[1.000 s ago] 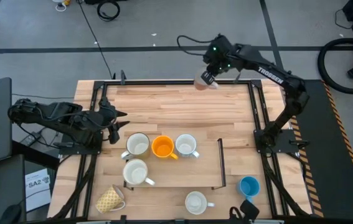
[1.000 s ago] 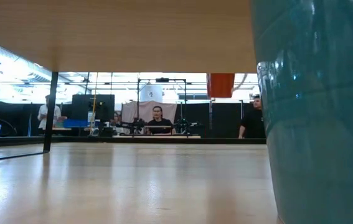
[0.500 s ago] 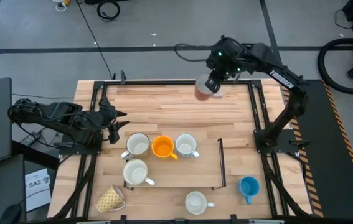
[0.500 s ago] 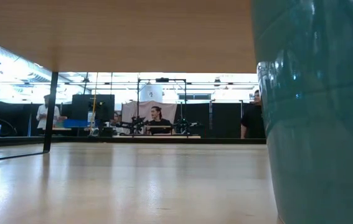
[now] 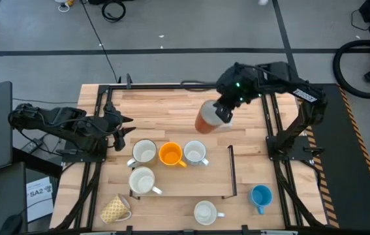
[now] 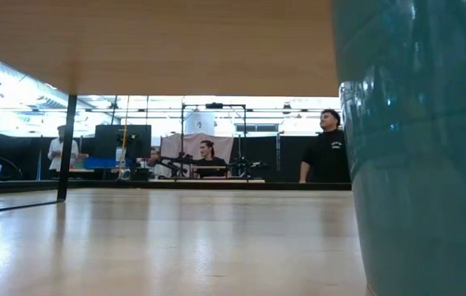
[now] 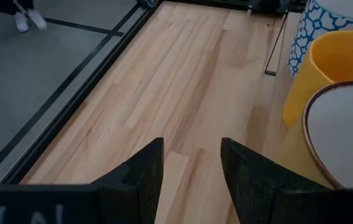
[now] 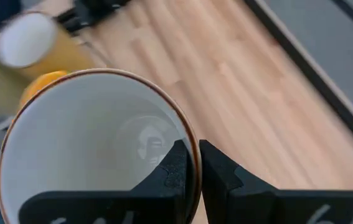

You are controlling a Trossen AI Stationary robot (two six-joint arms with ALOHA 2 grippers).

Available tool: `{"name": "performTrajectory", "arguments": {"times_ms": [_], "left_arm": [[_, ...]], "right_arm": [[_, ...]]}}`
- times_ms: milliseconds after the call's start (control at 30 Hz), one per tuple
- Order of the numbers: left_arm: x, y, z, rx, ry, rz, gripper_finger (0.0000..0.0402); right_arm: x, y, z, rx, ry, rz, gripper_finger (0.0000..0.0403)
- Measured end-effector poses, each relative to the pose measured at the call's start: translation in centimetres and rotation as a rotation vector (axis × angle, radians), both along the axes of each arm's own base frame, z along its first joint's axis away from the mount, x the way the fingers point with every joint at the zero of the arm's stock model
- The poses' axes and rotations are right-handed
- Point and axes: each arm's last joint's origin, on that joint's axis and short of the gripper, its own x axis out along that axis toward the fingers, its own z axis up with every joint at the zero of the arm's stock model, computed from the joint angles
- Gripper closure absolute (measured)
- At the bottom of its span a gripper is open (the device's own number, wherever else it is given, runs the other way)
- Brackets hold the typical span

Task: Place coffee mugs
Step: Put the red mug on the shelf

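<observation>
Right fingers [image 8: 192, 163] pinched on rim of brown mug [image 5: 207, 119], carried high over bench [image 5: 171, 108], just behind the row: cream mug [image 5: 194, 152], orange mug [image 5: 170, 154]. Thin rim grip: may slip, or clip the row when lowered. Left fingers [image 7: 188, 171] apart, empty, at bench's left edge.

The only writing that can be read is "SA2", printed on a white paper label [image 5: 39, 194] lying off the wooden table [image 5: 171, 108], well in front and to the left of the left arm's jaws; further lettering on the right arm is too small to read
</observation>
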Motion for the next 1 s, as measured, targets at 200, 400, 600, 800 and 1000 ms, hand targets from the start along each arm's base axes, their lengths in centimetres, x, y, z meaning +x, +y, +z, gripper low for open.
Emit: {"name": "performTrajectory", "arguments": {"times_ms": [200,400,600,800,1000], "left_arm": [[0.0,0.0,0.0,0.0,0.0,0.0,0.0235],[0.0,0.0,0.0,0.0,0.0,0.0,0.0235],[0.0,0.0,0.0,0.0,0.0,0.0,0.0235],[0.0,0.0,0.0,0.0,0.0,0.0,0.0235],[0.0,0.0,0.0,0.0,-0.001,0.001,0.0235]], "right_arm": [[0.0,3.8,0.2,0.084,-0.021,0.041,0.0374],[0.0,7.6,0.6,0.167,-0.093,0.069,0.0374],[0.5,11.4,0.8,0.222,-0.164,0.119,0.0374],[3.0,14.8,-0.9,0.224,-0.173,0.163,0.0374],[6.3,17.1,-3.6,0.202,-0.137,0.213,0.0374]]}}
